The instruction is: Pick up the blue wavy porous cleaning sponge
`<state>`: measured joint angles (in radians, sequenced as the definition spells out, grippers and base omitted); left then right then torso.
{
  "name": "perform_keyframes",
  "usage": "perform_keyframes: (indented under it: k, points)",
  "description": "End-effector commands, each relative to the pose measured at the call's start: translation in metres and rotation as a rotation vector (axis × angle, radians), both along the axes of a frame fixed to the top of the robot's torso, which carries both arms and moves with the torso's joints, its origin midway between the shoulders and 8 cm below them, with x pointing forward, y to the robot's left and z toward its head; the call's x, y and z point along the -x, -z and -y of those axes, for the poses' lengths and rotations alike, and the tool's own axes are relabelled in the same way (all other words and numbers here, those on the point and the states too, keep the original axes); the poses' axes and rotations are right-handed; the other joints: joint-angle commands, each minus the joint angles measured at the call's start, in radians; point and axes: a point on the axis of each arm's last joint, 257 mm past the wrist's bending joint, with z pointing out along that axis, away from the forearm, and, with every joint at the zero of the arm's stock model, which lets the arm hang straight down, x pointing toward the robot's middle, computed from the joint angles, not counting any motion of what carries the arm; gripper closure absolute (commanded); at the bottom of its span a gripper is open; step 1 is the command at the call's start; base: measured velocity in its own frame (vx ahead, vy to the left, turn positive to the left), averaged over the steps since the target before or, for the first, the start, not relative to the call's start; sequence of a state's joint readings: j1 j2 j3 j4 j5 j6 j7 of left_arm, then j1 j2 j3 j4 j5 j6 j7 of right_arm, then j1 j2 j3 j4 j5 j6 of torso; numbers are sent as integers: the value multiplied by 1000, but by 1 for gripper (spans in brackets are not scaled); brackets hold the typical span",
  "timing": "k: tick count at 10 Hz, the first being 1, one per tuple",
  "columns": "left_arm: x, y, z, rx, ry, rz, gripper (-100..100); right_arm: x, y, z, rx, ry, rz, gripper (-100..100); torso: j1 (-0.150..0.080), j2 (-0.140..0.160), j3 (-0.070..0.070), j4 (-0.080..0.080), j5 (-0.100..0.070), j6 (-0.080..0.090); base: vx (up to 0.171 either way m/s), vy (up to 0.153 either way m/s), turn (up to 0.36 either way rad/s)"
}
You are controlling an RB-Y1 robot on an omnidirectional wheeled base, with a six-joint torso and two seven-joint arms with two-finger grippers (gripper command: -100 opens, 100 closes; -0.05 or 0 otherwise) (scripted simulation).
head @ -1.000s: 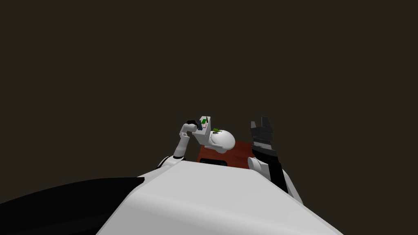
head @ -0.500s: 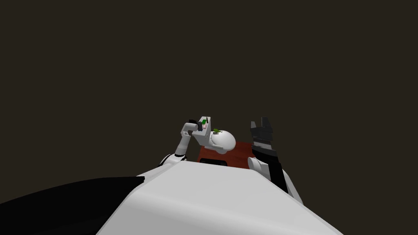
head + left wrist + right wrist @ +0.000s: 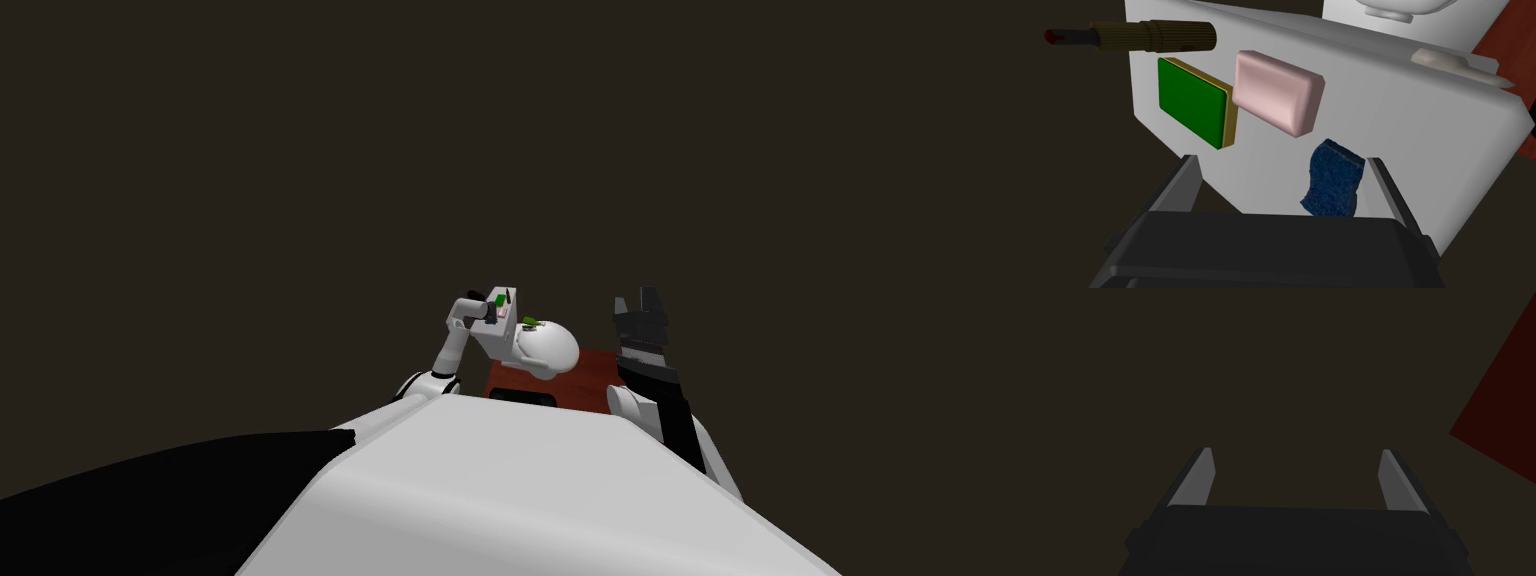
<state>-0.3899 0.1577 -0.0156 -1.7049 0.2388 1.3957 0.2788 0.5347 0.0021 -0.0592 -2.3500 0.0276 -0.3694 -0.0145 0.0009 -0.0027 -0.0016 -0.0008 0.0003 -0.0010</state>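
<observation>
Fingers (image 3: pixel 1184 185) of the left tool (image 3: pixel 1282 161) stand spread around the blue sponge (image 3: pixel 1333 180) on a white surface (image 3: pixel 1399 115), near a pink bar (image 3: pixel 1278 92); right tool (image 3: pixel 1296 451) spread too.

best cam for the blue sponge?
Left wrist view: the blue sponge lies close up between the open fingers of the left gripper. Head view: too small to tell. Right wrist view faces a dark surface.

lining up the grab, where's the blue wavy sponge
Left wrist view: blue wavy sponge on the white box, between the left gripper's fingers, nearest the pink block.
</observation>
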Motion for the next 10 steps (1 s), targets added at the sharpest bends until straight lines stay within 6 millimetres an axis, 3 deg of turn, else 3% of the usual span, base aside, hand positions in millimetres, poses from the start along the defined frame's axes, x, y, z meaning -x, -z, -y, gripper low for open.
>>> perform_keyframes:
  k: [1, 10]
  points:
    - [9, 9, 1, -11, 9, -53, -100, 0, 0, 0, 0, 0, 0, 0, 0, 0, 0, 0, 0, 0, 47, 24, -12]
    - [47, 34, 8, -68, 70, -287, -100, 0, 0, 0, 0, 0, 0, 0, 0, 0, 0, 0, 0, 0, 45, 23, -7]
